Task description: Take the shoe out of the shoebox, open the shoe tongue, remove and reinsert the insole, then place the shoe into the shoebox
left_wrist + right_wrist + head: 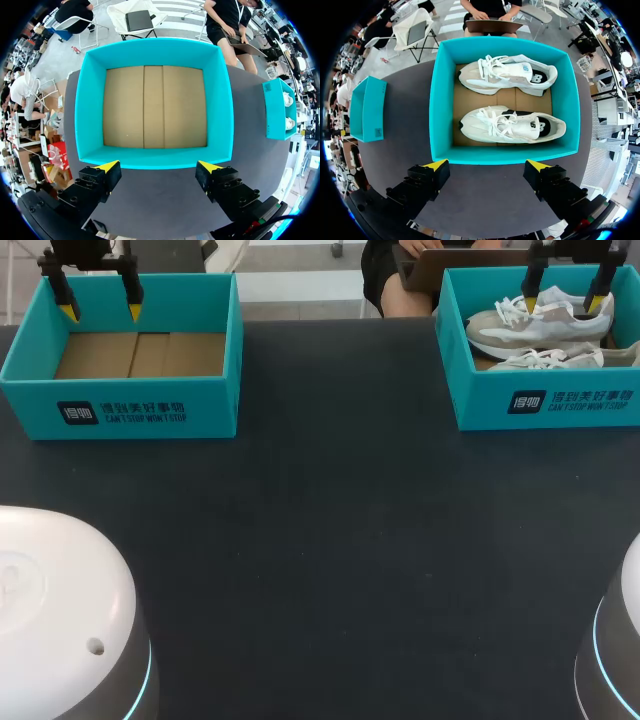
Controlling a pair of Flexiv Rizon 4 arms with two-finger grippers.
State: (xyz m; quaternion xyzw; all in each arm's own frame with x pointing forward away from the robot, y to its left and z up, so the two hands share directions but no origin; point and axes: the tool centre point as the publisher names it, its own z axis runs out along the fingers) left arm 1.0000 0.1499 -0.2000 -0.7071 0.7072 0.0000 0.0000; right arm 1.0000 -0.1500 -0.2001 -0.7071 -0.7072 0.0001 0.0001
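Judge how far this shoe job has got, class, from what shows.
Done: nothing; a shoe and its mate lie in the right shoebox, and the left shoebox is empty. In hand: nothing; both arms' jaws hang open above their boxes, gripping nothing. Left: every step, starting with lifting a shoe out.

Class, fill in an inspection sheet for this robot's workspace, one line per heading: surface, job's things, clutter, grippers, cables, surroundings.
Surface: dark table carrying two teal boxes, one toward each far corner.
Job's things: right box holds two white shoes side by side, laces up; left box shows only its cardboard floor.
Clutter: nothing seen.
Grippers: left gripper open, above the left box; right gripper open, above the right box, gripping nothing.
Cables: nothing seen on the table.
Surroundings: nothing seen reaching over the table.
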